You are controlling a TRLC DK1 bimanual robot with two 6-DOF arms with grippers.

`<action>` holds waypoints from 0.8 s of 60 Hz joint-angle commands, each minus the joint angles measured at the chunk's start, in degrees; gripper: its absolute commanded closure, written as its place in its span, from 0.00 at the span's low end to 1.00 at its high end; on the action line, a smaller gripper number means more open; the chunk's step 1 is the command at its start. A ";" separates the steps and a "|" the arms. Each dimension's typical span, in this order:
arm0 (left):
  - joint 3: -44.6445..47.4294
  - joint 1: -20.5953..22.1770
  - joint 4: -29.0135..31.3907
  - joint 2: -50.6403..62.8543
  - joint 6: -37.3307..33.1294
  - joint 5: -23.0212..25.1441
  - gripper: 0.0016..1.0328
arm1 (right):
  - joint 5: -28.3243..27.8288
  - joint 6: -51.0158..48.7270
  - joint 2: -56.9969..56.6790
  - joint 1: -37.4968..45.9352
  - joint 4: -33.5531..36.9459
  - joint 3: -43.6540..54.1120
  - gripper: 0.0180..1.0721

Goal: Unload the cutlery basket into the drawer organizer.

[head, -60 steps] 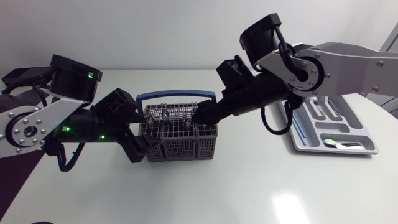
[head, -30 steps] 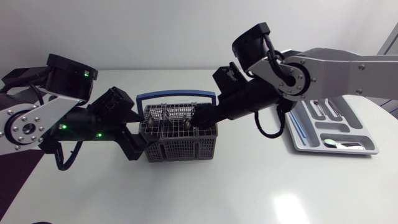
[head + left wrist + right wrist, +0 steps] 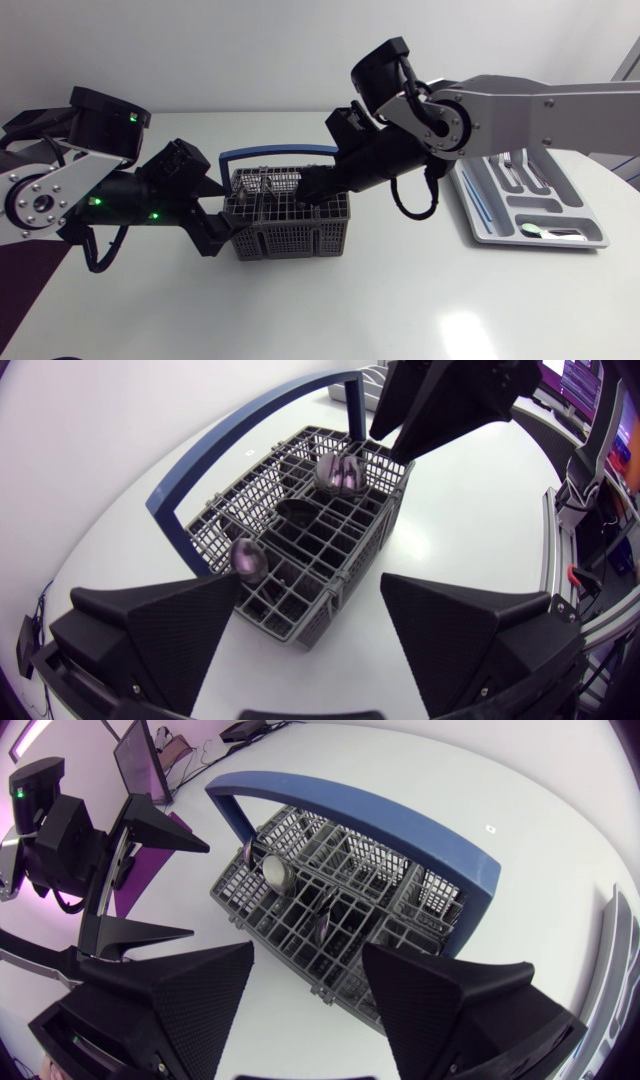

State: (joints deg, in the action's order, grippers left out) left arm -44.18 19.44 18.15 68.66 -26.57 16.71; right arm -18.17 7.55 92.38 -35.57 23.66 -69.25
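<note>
Cutlery basket (image 3: 290, 236) on bench (image 3: 400, 300) | your left jaws apart at its left side | your right jaws apart above it

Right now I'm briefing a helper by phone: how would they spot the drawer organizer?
On the white table, look to the right side, under my right arm. There lies the drawer organizer, a flat pale grey tray of long compartments holding a few pieces of cutlery. Unlike the meshed cutlery basket mid-table, it is shallow and has no blue handle.
</note>
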 commanded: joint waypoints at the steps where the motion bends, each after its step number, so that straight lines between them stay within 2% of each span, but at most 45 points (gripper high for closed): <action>1: -0.90 -0.72 0.48 -0.55 -1.65 0.96 0.05 | 0.16 1.85 2.19 -0.38 0.69 -2.03 0.34; 12: -0.73 -0.90 0.57 -0.99 -2.17 1.48 0.05 | 0.33 2.47 4.21 -0.29 1.48 -3.87 0.41; 36: 0.50 -0.98 -0.57 -1.43 -2.52 2.01 0.05 | 0.60 3.00 7.38 -0.20 1.39 -5.37 0.44; 48: 1.03 -0.98 -1.10 -2.13 -2.52 2.10 0.05 | 1.04 3.08 8.34 -0.11 1.13 -6.07 0.52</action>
State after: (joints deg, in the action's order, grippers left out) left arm -44.18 18.79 17.63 67.57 -27.75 18.02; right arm -17.74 9.04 98.96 -35.57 24.38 -73.91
